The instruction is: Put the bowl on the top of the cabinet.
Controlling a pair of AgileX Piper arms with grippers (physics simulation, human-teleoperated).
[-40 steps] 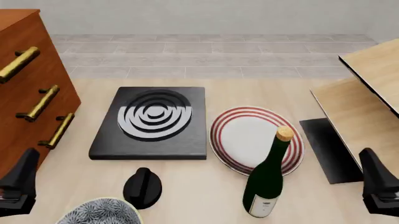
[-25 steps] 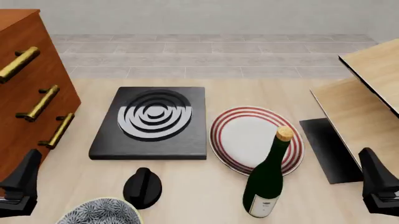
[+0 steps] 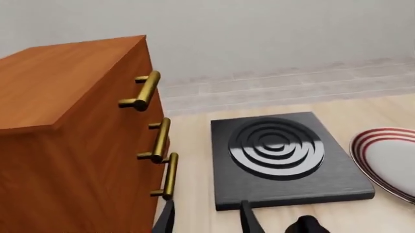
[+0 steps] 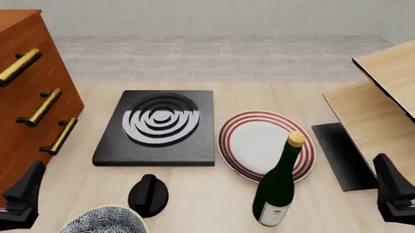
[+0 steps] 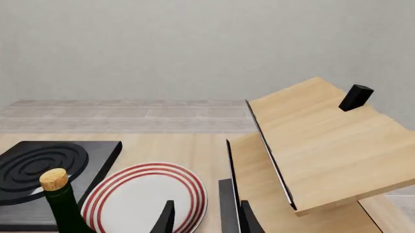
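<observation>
We take the black hob slab (image 4: pixel 157 128) as our landmark: a matte, square-cornered block with raised concentric rings catching grey light on its top. Toward the near edge from it, cut off by the frame, sits the bowl (image 4: pixel 104 222), a rounded dome of dense black-and-white scale pattern with a thin yellow rim; it rests on the table, apart from the cabinet. Between bowl and slab lies a small glossy black knob-shaped object (image 4: pixel 148 195). To the slab's left rises the cabinet (image 4: pixel 26 102), smooth reddish-brown wood with visible grain and three brass bar handles; its flat top shows bare in the left wrist view (image 3: pixel 61 82). Just right of the slab lies a flat white plate (image 4: pixel 266 144) ringed in red, and a dark green glass bottle (image 4: pixel 279 187) with a cork and pale label stands in front of the plate.

Farther right of the slab stands pale light-wood furniture (image 4: pixel 382 92) with slanted panels and dark edges. The table (image 4: pixel 214 199) is light wood-grain; beyond it are grey floor tiles and a plain pale wall.

The left gripper (image 3: pixel 206 219) shows two dark fingers parted with nothing between them; the right gripper (image 5: pixel 202 218) likewise stands spread and empty.
</observation>
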